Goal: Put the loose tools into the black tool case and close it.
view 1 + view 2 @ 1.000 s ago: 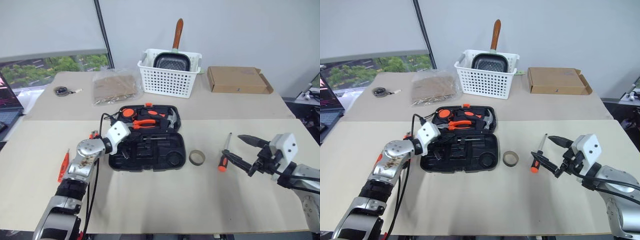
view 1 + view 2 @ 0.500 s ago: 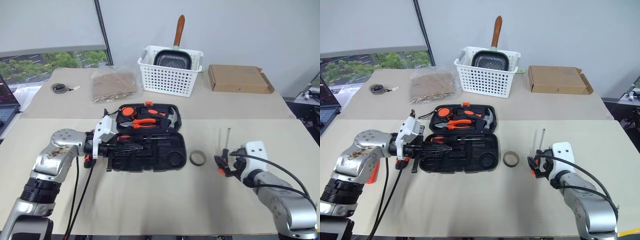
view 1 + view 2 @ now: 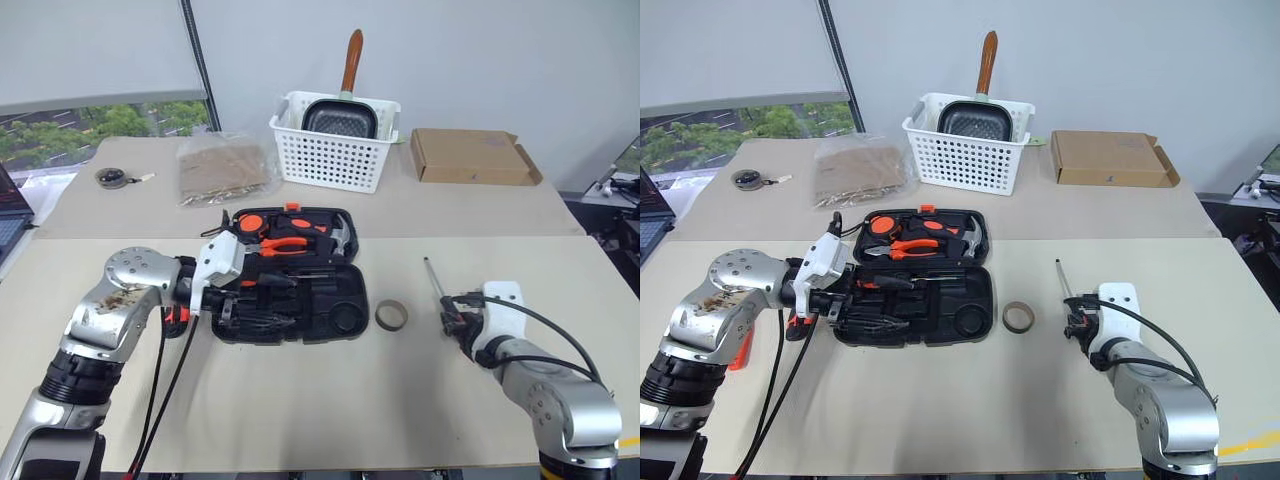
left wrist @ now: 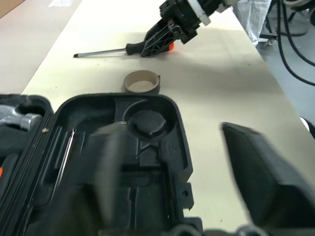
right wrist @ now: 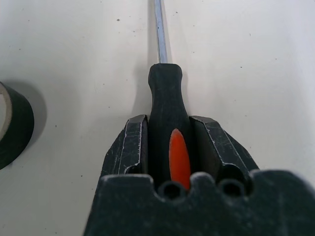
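From the head camera, the black tool case (image 3: 285, 275) lies open near the middle of the worktop (image 3: 330, 420), lid tilted back with orange-handled pliers (image 3: 287, 243) stowed in it. The left gripper (image 3: 243, 288) hovers over the case's left part, fingers spread wide and holding nothing. A small tape roll (image 3: 391, 315) sits just beside the case's right edge. Toward the worktop's right edge, the right gripper (image 3: 452, 318) is clamped on the handle of a screwdriver (image 3: 440, 293), its shaft pointing toward the far edge.

In the left wrist view, the case's empty recesses lie below the open fingers (image 4: 268, 172), which are blurred. The tape roll (image 4: 141, 82) and the gripped screwdriver (image 4: 123, 49) lie beyond. The likely risk here is the two arms crowding each other over the case if the left one lingers.

The right wrist view shows both pads (image 5: 136, 142) pressed against the black-and-orange handle (image 5: 170, 128), well back from the shaft. Held so far back, the long shaft could swing or snag the tape roll (image 5: 14, 125) on the way over, and the tool might land askew in its recess, keeping the lid from shutting.
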